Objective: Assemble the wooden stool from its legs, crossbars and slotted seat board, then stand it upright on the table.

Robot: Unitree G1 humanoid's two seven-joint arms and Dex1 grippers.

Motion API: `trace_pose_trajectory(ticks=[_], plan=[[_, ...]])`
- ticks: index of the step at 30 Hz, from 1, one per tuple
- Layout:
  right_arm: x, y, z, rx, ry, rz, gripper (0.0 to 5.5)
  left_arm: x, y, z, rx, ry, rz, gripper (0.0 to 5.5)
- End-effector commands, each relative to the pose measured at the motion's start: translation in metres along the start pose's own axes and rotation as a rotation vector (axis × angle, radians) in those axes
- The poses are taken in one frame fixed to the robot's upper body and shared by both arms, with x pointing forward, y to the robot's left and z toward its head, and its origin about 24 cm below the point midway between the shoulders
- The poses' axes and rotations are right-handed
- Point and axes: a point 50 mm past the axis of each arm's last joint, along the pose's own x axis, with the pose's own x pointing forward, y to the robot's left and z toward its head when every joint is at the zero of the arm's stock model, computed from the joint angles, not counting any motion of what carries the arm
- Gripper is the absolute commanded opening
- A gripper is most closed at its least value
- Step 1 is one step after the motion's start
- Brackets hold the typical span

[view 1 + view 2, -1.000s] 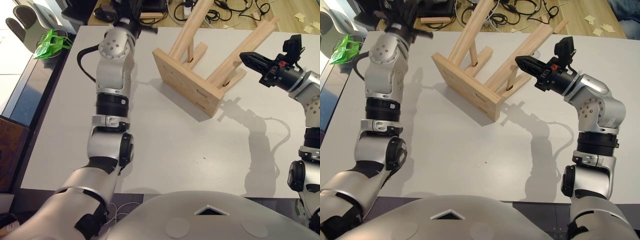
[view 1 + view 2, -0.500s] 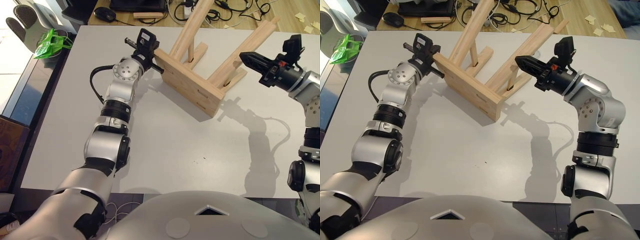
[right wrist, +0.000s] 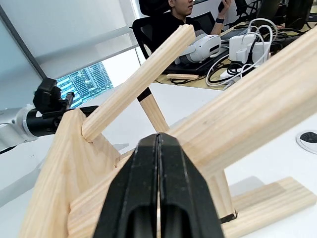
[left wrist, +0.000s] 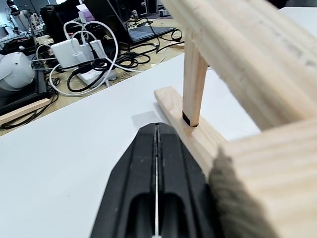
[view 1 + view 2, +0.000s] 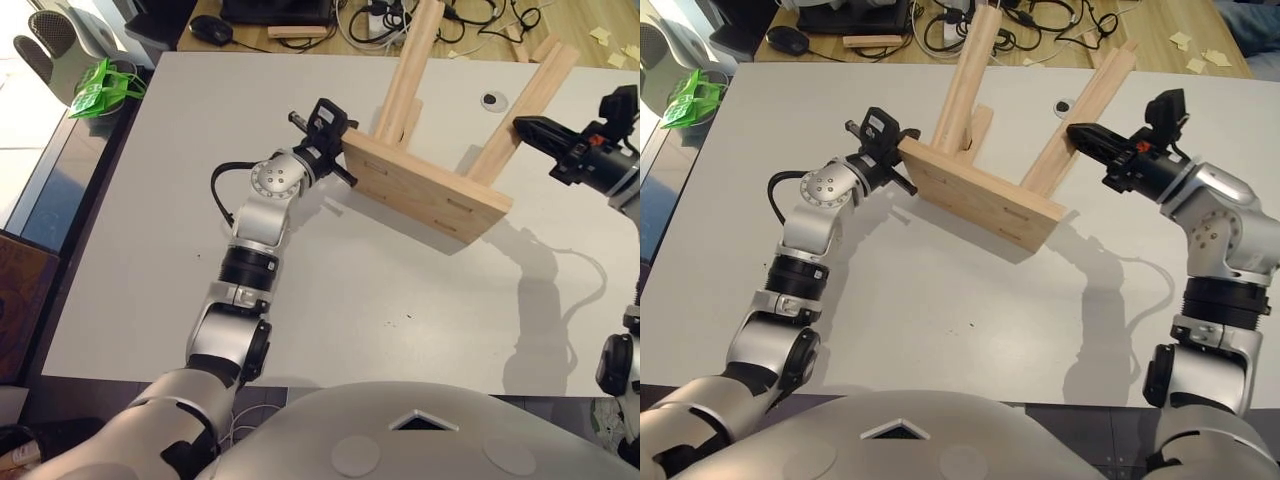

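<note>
The assembled wooden stool lies tipped over on the white table (image 5: 330,300). Its slotted seat board (image 5: 425,190) stands on edge and faces me, and its legs (image 5: 412,60) point away toward the far side. My left gripper (image 5: 343,163) is shut, with its tip against the board's left end. Its closed fingers (image 4: 157,148) sit beside the board and a crossbar (image 4: 194,89). My right gripper (image 5: 1080,135) is shut, its tip touching the right leg (image 5: 1095,95). The right wrist view has the closed fingers (image 3: 157,163) lying against that leg.
A round cable grommet (image 5: 492,99) sits in the table between the stool's legs. A green bag (image 5: 100,80) lies in a bin beside the far left corner. A mouse (image 5: 210,25), a loose wooden piece (image 5: 295,32) and cables lie on the desk beyond.
My left arm swung down from the table's far side to the seat board's left end. The stool turned and slid right, and my right gripper moved right with its leg.
</note>
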Motion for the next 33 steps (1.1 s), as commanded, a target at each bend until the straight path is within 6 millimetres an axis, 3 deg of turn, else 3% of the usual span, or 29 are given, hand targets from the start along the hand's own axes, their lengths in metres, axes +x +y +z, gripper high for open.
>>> trace_pose_trajectory(ticks=[1,6,11,18,23,27,33], plan=[[-0.029,-0.005,-0.009,0.021,0.069,-0.078,0.0,-0.008,-0.022,0.008,-0.012,0.002,-0.06,0.01],[-0.057,-0.008,-0.022,0.043,0.131,-0.149,0.0,-0.019,-0.045,0.011,-0.05,0.036,-0.103,0.01],[-0.064,-0.007,-0.04,0.049,0.216,-0.176,0.0,-0.029,-0.05,0.008,-0.064,0.085,-0.089,0.01],[-0.074,-0.012,-0.061,0.011,0.343,-0.189,0.0,-0.047,0.005,0.0,0.016,0.153,0.136,0.01],[-0.085,-0.01,-0.081,-0.026,0.48,-0.141,0.0,-0.072,0.028,-0.02,0.108,0.277,0.149,0.01],[-0.087,-0.01,-0.088,-0.046,0.514,-0.137,0.0,-0.082,0.017,-0.036,0.131,0.386,0.044,0.01],[-0.08,-0.006,-0.104,-0.087,0.56,-0.121,0.0,-0.07,-0.02,-0.048,0.054,0.413,-0.062,0.01]])
